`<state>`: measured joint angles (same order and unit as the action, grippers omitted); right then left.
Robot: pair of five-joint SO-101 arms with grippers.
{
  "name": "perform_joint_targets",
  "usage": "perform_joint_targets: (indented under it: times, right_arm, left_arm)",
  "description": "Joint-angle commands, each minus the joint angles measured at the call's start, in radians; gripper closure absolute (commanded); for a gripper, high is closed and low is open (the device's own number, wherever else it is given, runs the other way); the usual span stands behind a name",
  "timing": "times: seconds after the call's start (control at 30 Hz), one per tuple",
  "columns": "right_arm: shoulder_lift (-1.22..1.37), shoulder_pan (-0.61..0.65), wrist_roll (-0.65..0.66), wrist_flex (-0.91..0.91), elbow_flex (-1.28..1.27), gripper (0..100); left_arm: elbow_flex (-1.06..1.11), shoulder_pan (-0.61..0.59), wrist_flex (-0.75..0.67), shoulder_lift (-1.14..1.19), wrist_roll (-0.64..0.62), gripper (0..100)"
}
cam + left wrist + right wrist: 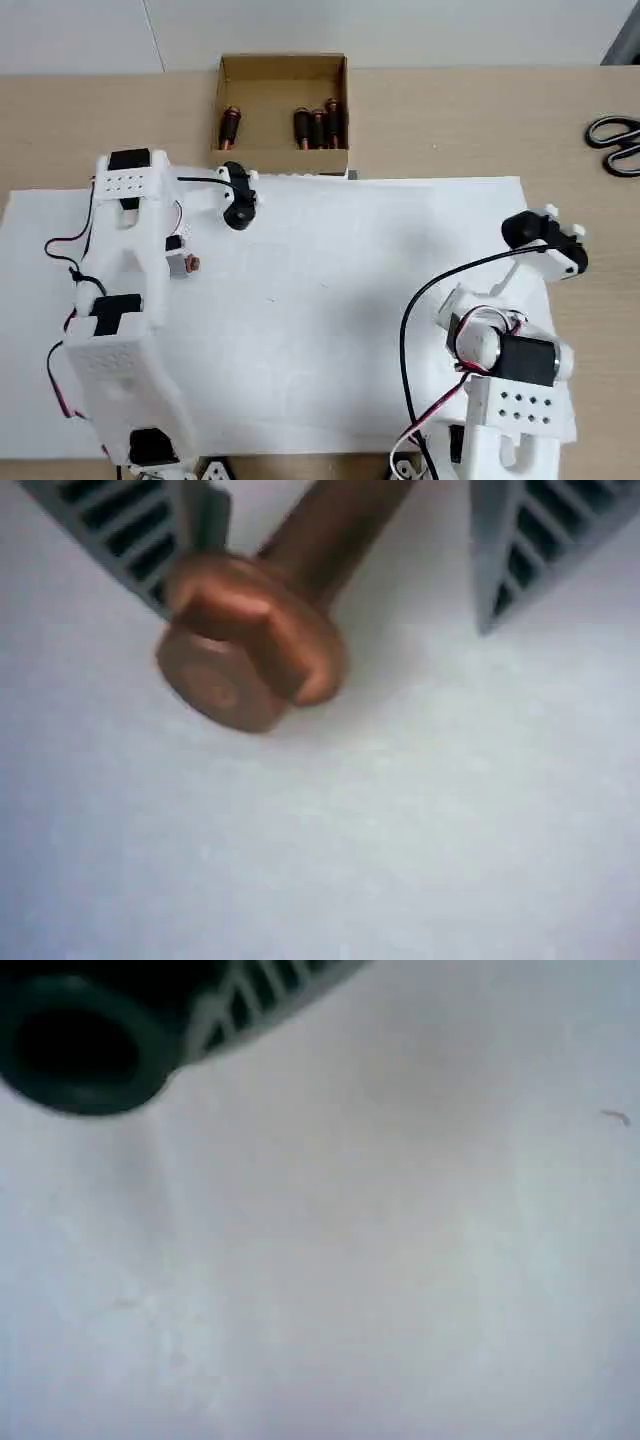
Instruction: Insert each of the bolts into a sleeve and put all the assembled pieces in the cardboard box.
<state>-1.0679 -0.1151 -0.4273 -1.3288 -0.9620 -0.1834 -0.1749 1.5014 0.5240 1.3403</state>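
Note:
A copper bolt (262,650) lies on the white sheet (330,300), its hex head toward the left wrist camera. My left gripper (330,610) is open around it: one grey ribbed finger (130,530) touches the head, the other stands apart. From above, the bolt head (193,263) peeks out beside the left arm (125,260). My right gripper (150,1030) holds a black sleeve (80,1050) just above the sheet, with one ribbed finger (270,995) against it. The right arm (510,365) is at the sheet's right front.
The cardboard box (283,160) stands at the back beyond the sheet, holding several assembled pieces (318,126). Scissors (615,143) lie on the bare table at the far right. The sheet's middle is open white surface.

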Motion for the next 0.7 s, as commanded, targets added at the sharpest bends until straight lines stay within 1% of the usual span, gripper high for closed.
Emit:
perform_joint_targets:
  times: [0.0, 0.07, 0.17, 0.27, 0.4, 0.67]
  right_arm:
    - [-0.015, -0.005, 0.012, 0.01, 0.028, 99.6]
    - [-0.015, -0.005, 0.012, 0.01, 0.028, 99.6]
    - [-0.015, -0.005, 0.012, 0.01, 0.028, 99.6]
    - [-0.015, -0.004, 0.012, 0.01, 0.028, 99.6]
    - [-0.015, -0.004, 0.012, 0.01, 0.028, 99.6]
    - [-0.015, -0.002, 0.012, 0.01, 0.028, 99.6]
  left_arm:
    - [-0.039, 0.038, -0.017, -0.017, 0.17, 86]
    - [-0.047, 0.046, 0.014, -0.021, 0.17, 87]
    - [-0.091, 0.068, 0.114, -0.057, 0.172, 92]
    - [-0.117, 0.089, 0.176, -0.092, 0.172, 97]
    - [-0.124, 0.091, 0.193, -0.109, 0.172, 100]
    - [-0.124, 0.087, 0.232, -0.106, 0.14, 100]
